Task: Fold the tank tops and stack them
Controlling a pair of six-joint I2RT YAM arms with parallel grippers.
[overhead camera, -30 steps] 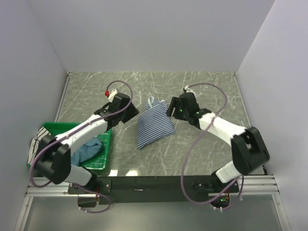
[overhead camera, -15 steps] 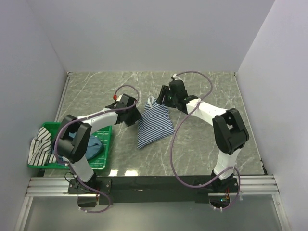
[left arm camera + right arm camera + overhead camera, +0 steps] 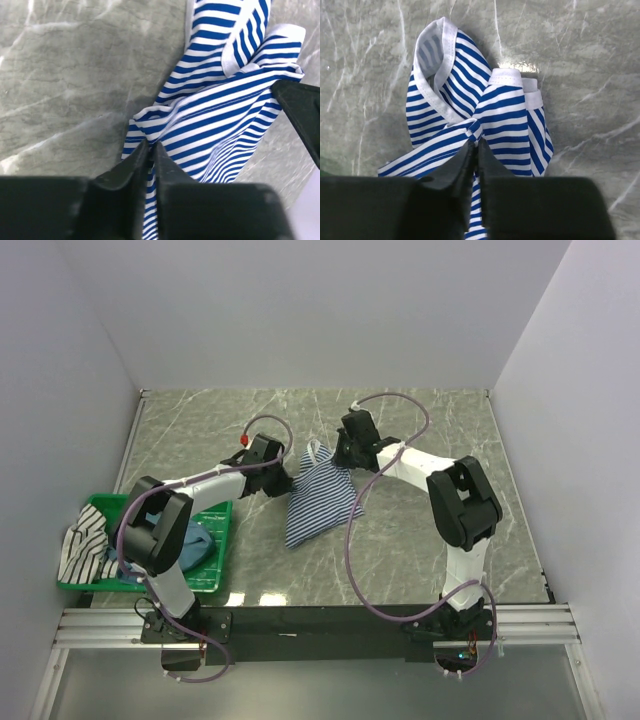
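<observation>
The navy-and-white striped tank top (image 3: 320,502) lies bunched in the middle of the table, its white-trimmed straps (image 3: 437,65) toward the back. My left gripper (image 3: 285,480) is shut on its left edge (image 3: 150,150), cloth pinched between the jaws. On the other side, my right gripper (image 3: 343,462) is shut on the upper right part of the cloth (image 3: 476,140). A teal-blue tank top (image 3: 195,545) lies in the green basket. A black-and-white striped tank top (image 3: 82,545) hangs over the basket's left rim.
The green plastic basket (image 3: 222,540) stands at the near left, beside the left arm's base. White walls close in the marble table on three sides. Purple cables loop above both arms.
Both grippers have moved in onto the striped tank top from either side and have closed on its edges. The cloth has bunched slightly between them.
</observation>
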